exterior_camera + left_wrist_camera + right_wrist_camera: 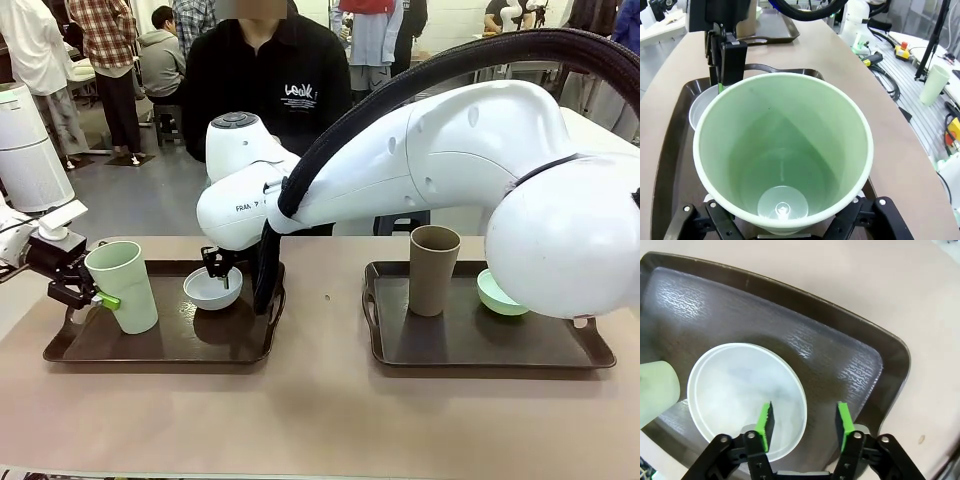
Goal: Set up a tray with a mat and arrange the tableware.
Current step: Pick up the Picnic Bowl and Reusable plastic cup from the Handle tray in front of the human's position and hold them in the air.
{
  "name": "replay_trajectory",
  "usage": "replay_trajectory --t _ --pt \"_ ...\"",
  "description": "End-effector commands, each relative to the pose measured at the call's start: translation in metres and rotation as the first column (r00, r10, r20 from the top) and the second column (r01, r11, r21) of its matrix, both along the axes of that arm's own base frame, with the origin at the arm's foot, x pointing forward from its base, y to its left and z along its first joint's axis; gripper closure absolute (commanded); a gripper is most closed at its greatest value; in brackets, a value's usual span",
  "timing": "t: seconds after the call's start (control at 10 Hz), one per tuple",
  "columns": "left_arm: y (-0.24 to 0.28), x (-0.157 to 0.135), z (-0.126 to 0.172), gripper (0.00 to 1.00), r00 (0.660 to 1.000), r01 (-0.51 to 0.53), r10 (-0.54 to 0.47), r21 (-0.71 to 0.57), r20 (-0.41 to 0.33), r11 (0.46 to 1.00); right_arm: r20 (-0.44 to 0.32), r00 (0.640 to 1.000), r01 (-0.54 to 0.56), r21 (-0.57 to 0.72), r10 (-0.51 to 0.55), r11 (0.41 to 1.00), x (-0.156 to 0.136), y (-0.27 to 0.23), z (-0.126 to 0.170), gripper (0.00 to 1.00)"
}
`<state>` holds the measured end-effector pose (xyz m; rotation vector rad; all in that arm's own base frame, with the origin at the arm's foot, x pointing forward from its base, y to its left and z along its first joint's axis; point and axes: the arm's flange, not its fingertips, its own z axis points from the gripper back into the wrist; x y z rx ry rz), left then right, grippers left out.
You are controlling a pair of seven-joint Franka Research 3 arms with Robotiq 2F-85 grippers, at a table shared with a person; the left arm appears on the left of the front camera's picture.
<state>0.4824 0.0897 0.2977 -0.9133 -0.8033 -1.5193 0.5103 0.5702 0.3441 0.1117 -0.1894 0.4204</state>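
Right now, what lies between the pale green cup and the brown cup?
In the front view, the white bowl with the right gripper straddling its rim, then bare table.

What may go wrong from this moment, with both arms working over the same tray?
1. The pale green cup leans in the left hand; it may slip or tip over.
2. The right hand straddles the white bowl at its rim, with the pads apart. A pinch on such a thin rim may let the bowl tilt or slide.
3. Both hands are close together over the left tray, so cup and bowl might bump.
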Motion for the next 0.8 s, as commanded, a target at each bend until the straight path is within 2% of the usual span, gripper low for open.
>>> replay_trajectory --t 0.0,0.1,0.2,0.3,0.4,0.5,0.6,0.7 --pt "-0.003 0.0004 -0.004 1.0 1.0 0.007 -0.007 0.038 0.002 0.999 0.002 1.0 -0.027 0.023 0.027 0.999 0.006 0.002 -0.0014 1.0" --pt "-0.0029 0.0001 -0.0032 1.0 1.0 0.004 -0.004 0.039 0.004 0.999 0.001 1.0 -0.027 0.021 0.027 0.999 0.0059 0.0015 -0.0013 1.0" --pt "-0.0023 -0.0005 -0.0031 0.67 1.0 0.001 -0.002 0.042 0.006 0.999 0.002 1.0 -0.028 0.021 0.028 0.999 0.006 0.0015 -0.0013 0.94" --pt "-0.0022 -0.0008 -0.0034 0.67 1.0 0.004 -0.004 0.042 0.006 0.999 0.003 1.0 -0.027 0.021 0.027 0.999 0.0061 0.0014 -0.0013 1.0" --pt "-0.0016 -0.0011 -0.0035 1.0 1.0 0.005 -0.005 0.043 0.006 0.999 0.003 1.0 -0.027 0.022 0.027 0.999 0.0062 0.0014 -0.0014 1.0" --pt "-0.0012 -0.0017 -0.0033 0.67 1.0 0.004 -0.004 0.041 0.006 0.999 0.001 1.0 -0.025 0.023 0.025 0.999 0.0059 0.0012 -0.0016 1.0" --pt "0.0001 -0.0019 -0.0019 1.0 1.0 -0.001 0.001 0.039 0.007 0.999 -0.004 1.0 0.005 0.018 -0.005 1.0 0.0067 -0.0003 -0.001 1.0" --pt "0.0008 -0.0018 -0.0016 1.0 1.0 -0.002 0.002 0.038 0.006 0.999 -0.014 0.999 0.035 0.023 -0.035 0.999 0.0068 -0.0024 0.0006 1.0"
